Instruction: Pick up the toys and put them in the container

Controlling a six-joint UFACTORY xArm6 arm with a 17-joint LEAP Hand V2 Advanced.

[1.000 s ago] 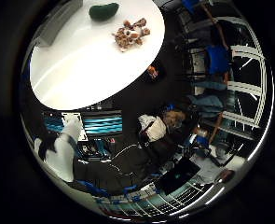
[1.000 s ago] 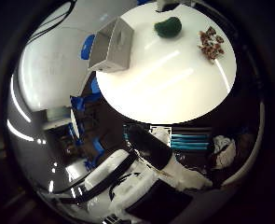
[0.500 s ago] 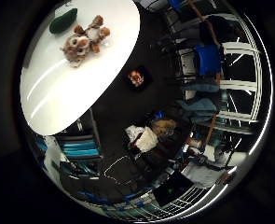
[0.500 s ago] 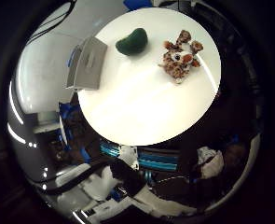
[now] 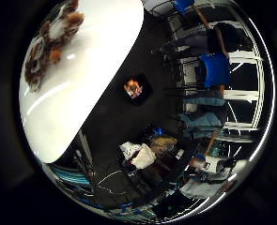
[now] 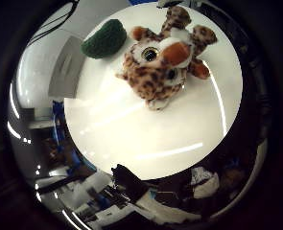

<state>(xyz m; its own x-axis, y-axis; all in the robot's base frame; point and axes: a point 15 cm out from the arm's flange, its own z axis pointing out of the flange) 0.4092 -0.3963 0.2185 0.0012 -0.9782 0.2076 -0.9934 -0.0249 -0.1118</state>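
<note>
The round white surface (image 6: 179,143) carried two toys: one spotted plush leopard (image 6: 165,62) and one green plush (image 6: 104,40). One grey container (image 6: 66,74) stood there too.

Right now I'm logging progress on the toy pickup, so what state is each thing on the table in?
Spotted plush toy: lying on the white round table, not held, not in the container.
Green toy: resting on the table beside the plush, not held.
Container: on the table next to the green toy; no toy visible in it.
</note>
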